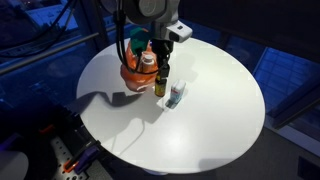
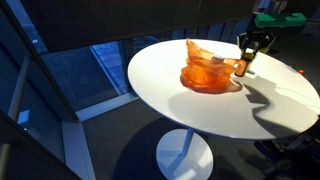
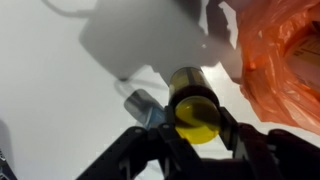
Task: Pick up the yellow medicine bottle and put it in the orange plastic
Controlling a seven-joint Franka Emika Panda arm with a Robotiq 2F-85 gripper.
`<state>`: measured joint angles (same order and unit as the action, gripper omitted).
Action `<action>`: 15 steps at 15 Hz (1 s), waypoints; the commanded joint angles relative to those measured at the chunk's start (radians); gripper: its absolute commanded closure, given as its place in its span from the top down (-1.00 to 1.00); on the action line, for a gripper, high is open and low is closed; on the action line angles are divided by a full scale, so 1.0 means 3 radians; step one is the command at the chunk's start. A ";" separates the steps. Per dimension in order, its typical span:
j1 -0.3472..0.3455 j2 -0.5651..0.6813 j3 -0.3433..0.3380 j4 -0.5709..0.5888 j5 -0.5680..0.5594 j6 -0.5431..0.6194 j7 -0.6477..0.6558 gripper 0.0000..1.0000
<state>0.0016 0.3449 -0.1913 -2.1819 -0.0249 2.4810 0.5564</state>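
Note:
The yellow medicine bottle (image 3: 193, 110) is dark amber with a yellow top. It sits between the fingers of my gripper (image 3: 193, 118), which is shut on it. In both exterior views the bottle (image 1: 160, 82) (image 2: 243, 63) hangs upright just above the white table, right beside the orange plastic bag (image 1: 138, 68) (image 2: 205, 70). The bag is crumpled and open, and in the wrist view it lies at the right edge (image 3: 280, 60). A white-capped bottle (image 1: 148, 60) stands inside the bag.
A small clear bottle with a blue label (image 1: 176, 96) (image 3: 148, 108) lies on the round white table (image 1: 210, 110) (image 2: 200, 110) next to my gripper. Dark floor and window frames surround the table. Cables and a box lie on the floor (image 1: 65, 155).

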 commanded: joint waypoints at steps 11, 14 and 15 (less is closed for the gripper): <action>0.0245 -0.0601 0.0156 0.0142 -0.0167 -0.0357 0.0370 -0.60; 0.0239 -0.0667 0.0250 0.0216 -0.0136 -0.0401 0.0401 -0.60; 0.0241 -0.0671 0.0283 0.0241 -0.0127 -0.0411 0.0405 -0.60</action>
<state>0.0796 0.1665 -0.1346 -2.1356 -0.0486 2.3959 0.6432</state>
